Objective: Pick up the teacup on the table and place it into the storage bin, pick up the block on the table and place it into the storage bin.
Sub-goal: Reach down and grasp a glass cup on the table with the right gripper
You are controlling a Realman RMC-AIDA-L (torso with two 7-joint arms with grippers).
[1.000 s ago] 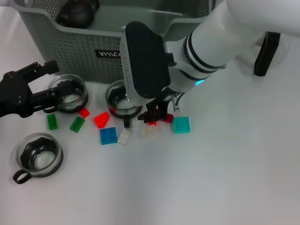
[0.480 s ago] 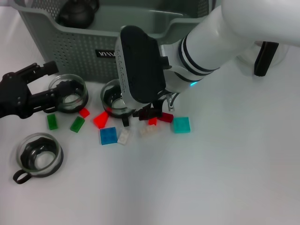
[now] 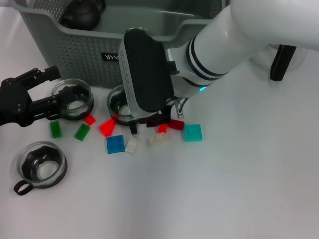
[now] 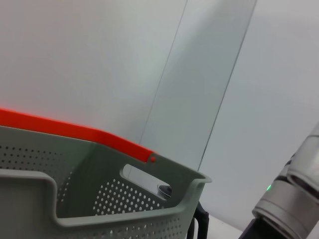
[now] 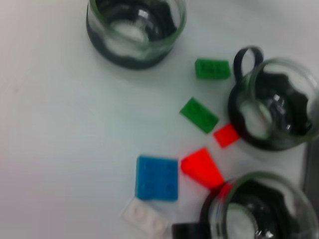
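The tabletop is plain matte white; in the left wrist view a pale wall with a darker upright panel rises behind the storage bin.

From the left in the head view, the left gripper, black, sits low at the edge with its jaws spread apart beside a glass teacup that has a dark insert. Nearer the front edge stands a 2nd teacup with a black loop handle. Small flat plastic blocks lie scattered: 2 green blocks, a small red block, a red wedge block, a blue block and a white block, then a clear block and a teal block.

Behind them the grey-green perforated storage bin spans the back, holding a dark teapot cut off by the picture's top.

The right gripper hangs over a 3rd teacup, half hidden by the arm's black wrist housing. Its jaws seem to be around a dark red block, but the housing covers them and I cannot tell their state.
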